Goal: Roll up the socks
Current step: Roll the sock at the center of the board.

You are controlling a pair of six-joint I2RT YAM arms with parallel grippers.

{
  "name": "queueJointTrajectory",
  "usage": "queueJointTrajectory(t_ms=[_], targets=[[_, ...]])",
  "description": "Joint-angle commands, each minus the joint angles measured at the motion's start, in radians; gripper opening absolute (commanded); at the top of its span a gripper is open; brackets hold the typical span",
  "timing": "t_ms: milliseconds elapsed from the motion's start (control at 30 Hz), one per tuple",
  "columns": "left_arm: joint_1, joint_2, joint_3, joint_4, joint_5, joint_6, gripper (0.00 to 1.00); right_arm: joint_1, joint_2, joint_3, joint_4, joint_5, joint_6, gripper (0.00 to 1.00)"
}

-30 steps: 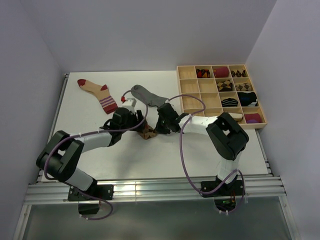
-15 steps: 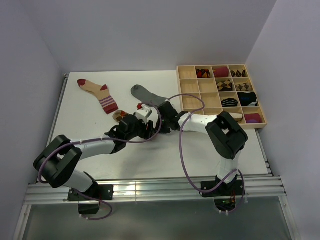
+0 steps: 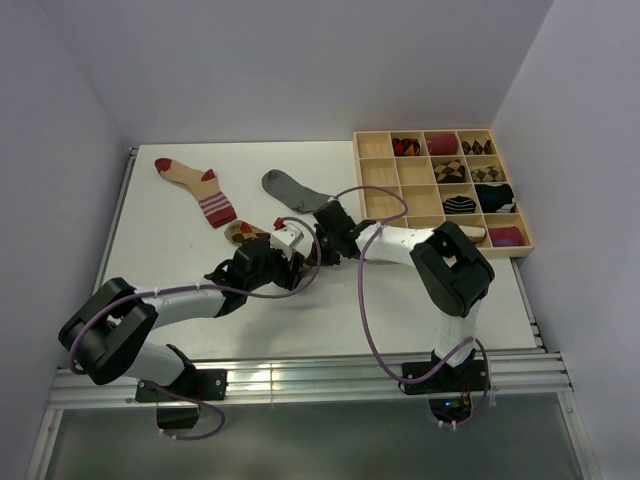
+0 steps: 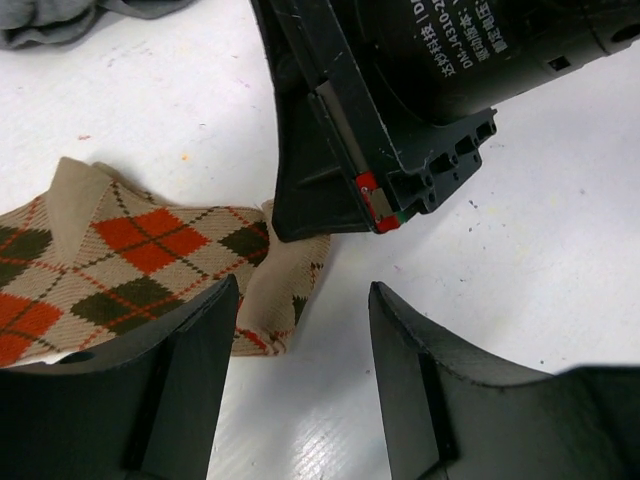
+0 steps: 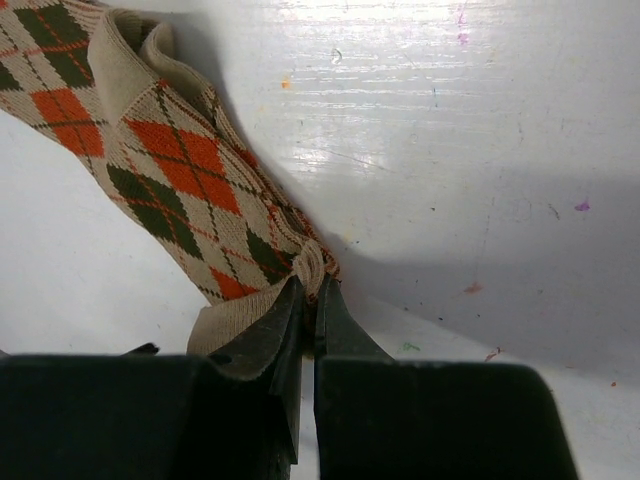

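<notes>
On white table (image 3: 300, 315), pale walls (image 3: 300, 60) around: right fingers (image 5: 272, 345) clamped on argyle sock (image 5: 170, 170); left fingers (image 4: 185, 385) apart.

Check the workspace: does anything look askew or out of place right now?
Only the argyle sock: its end is bunched and folded over where the right gripper pinches it, not neatly rolled. The grey sock and beige sock lie flat; nothing else stands out.
</notes>
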Motion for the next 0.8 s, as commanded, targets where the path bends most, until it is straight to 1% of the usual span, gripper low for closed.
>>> queueJointTrajectory(t_ms=[0, 400, 433, 600, 667, 700, 733, 767], targets=[[-0.005, 0.038, 0.065, 0.011, 0.047, 0.048, 0.60, -0.004, 0.026, 0.040, -0.028, -0.011, -0.025, 0.00], [-0.010, 0.143, 0.060, -0.031, 0.029, 0.040, 0.54, -0.004, 0.032, 0.037, -0.016, -0.036, -0.019, 0.00], [-0.013, 0.149, 0.062, -0.037, 0.021, 0.037, 0.51, -0.004, 0.032, 0.037, -0.018, -0.036, -0.019, 0.00], [-0.024, 0.158, 0.063, -0.048, -0.017, 0.039, 0.43, -0.004, 0.032, 0.034, -0.014, -0.037, -0.019, 0.00], [-0.025, 0.167, 0.066, -0.051, -0.029, 0.033, 0.30, -0.004, 0.032, 0.036, -0.013, -0.043, -0.016, 0.00], [-0.025, 0.172, 0.069, -0.052, -0.032, 0.029, 0.21, -0.004, 0.031, 0.037, -0.013, -0.045, -0.015, 0.00], [-0.025, 0.170, 0.069, -0.052, -0.040, 0.019, 0.08, -0.004, 0.028, 0.037, -0.013, -0.045, -0.015, 0.00], [-0.024, 0.170, 0.068, -0.052, -0.049, 0.014, 0.03, -0.004, 0.025, 0.036, -0.011, -0.046, -0.015, 0.00]])
